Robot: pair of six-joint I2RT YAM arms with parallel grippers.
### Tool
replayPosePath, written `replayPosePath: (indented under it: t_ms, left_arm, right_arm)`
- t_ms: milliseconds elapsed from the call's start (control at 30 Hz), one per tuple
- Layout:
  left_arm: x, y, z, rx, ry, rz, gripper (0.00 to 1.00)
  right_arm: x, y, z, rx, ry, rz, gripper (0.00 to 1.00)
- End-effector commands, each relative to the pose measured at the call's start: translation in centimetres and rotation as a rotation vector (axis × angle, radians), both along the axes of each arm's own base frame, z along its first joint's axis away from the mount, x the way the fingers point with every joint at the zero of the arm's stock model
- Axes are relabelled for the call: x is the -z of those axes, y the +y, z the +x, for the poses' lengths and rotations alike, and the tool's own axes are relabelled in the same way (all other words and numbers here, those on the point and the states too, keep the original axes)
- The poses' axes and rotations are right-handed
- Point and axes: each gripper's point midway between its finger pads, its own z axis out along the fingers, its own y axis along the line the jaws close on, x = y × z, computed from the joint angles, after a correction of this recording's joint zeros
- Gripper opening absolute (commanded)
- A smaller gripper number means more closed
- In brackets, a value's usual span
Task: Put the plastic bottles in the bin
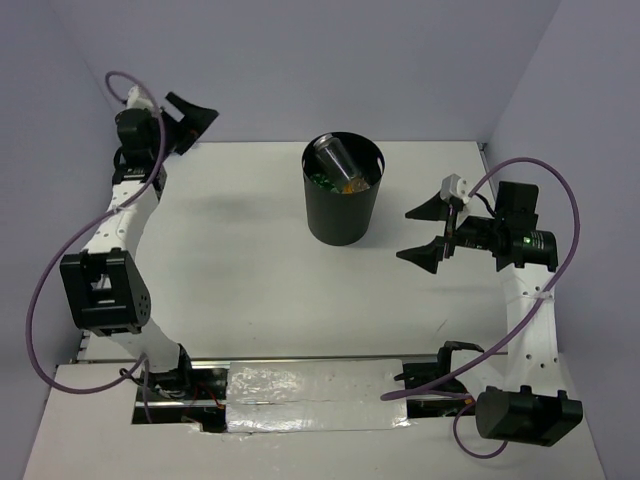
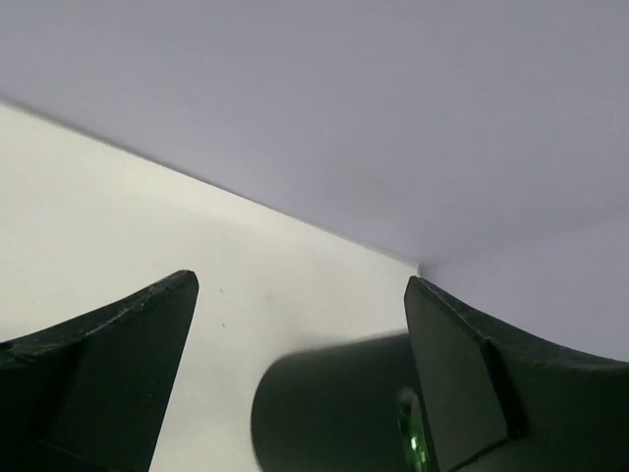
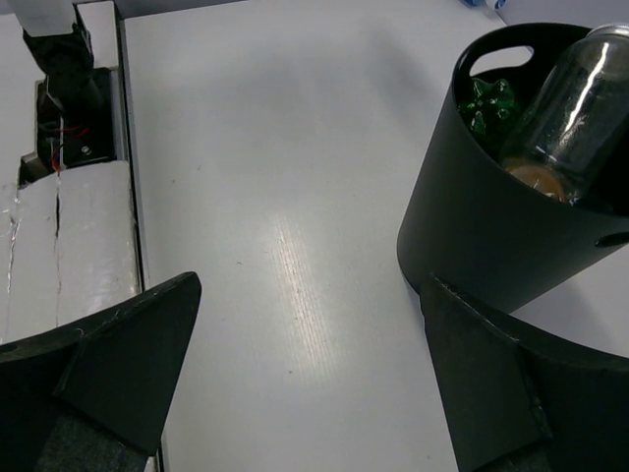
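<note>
The black bin (image 1: 343, 205) stands at the table's back middle. Inside it lie a clear bottle (image 1: 338, 158), a green bottle (image 1: 322, 180) and an orange one (image 1: 352, 187). The right wrist view shows the bin (image 3: 491, 236) with the clear bottle (image 3: 575, 103), the green bottle (image 3: 486, 103) and an orange part (image 3: 536, 177) inside. My right gripper (image 1: 422, 232) is open and empty, just right of the bin. My left gripper (image 1: 195, 118) is open and empty at the back left corner; its view shows the bin (image 2: 334, 403) as a dark blur with a green glint.
Purple walls close the table at the back and both sides. A foil-covered strip (image 1: 315, 400) lies at the near edge between the arm bases. Part of a bottle shows on the table top at the back left corner.
</note>
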Motion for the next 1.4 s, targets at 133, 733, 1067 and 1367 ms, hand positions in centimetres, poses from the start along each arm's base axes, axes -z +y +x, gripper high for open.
replayPosePath:
  t_ms: [133, 733, 1067, 1367]
  left_arm:
    - [10.8, 12.0, 5.7, -0.251, 0.193, -0.481, 1.0]
    - [25.5, 26.7, 14.0, -0.852, 0.349, -0.644, 0.99]
    - [28.3, 29.2, 17.7, -0.865, 0.266, -0.731, 0.98]
    - [31.6, 29.3, 18.5, -0.829, 0.273, -0.772, 0.8]
  right_arm:
    - [0.0, -0.1, 0.6, -0.004, -0.017, 0.014, 1.0]
    - [1.4, -1.3, 2.9, 0.079, 0.033, -0.013, 1.0]
    - [2.2, -2.3, 4.2, 0.124, 0.068, -0.018, 1.0]
    - [2.7, -2.8, 4.7, 0.134, 0.096, -0.002, 1.0]
